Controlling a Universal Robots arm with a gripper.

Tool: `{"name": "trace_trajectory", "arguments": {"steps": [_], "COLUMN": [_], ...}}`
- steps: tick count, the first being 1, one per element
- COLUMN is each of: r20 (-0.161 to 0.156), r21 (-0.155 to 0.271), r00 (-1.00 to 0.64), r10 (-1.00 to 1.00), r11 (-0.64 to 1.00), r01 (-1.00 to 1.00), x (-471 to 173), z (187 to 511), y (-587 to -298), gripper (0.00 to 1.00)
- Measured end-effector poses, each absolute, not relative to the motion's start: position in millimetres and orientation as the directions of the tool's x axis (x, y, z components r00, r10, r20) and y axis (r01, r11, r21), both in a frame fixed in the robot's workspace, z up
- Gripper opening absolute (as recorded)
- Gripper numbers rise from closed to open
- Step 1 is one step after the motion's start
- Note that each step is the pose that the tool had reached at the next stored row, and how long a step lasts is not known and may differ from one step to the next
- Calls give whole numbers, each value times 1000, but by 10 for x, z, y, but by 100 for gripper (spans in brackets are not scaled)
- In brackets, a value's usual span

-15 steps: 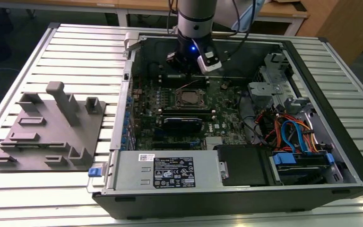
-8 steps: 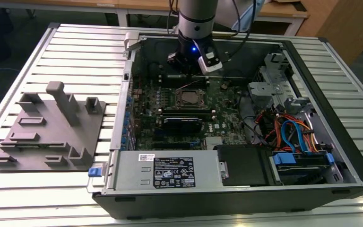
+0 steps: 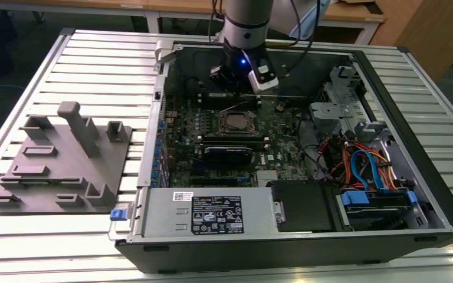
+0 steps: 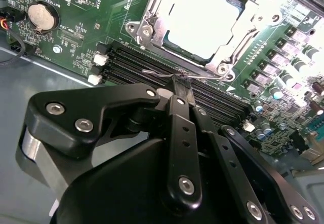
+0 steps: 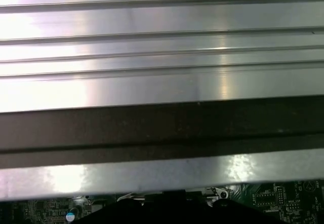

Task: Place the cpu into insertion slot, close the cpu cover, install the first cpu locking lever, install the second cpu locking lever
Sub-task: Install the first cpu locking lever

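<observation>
Silver cpu cover (image 4: pixel 156 8) over cpu (image 4: pixel 202 24), black tool (image 4: pixel 180 83) closed tight at wire lever (image 4: pixel 154 73) beside it

In the exterior view the arm (image 3: pixel 246 23) hides the motherboard (image 3: pixel 183 135) just on the far side of the insertion slot (image 3: pixel 222 124). In the second wrist view glare whitens the cpu (image 4: pixel 202 24), so its top is unreadable, and the cpu cover (image 4: pixel 152 21) is cut by the picture's edge. Whether the gripper (image 4: pixel 179 82), closed beside the slot, pinches the thin wire lever (image 4: pixel 157 73), I cannot tell.
</observation>
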State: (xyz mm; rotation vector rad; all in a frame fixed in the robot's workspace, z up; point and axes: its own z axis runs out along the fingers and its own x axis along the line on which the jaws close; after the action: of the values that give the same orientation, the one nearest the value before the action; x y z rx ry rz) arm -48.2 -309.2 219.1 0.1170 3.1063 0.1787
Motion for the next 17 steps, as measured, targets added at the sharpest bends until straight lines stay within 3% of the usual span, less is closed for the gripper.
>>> {"name": "trace_trajectory", "arguments": {"steps": [17], "r20": [-24], "r21": [110], "r00": [-997], "r10": [76], "r11": [991], "r01": [73], "x": [-379], "z": [2090], "y": [-3093], "gripper": [10]}}
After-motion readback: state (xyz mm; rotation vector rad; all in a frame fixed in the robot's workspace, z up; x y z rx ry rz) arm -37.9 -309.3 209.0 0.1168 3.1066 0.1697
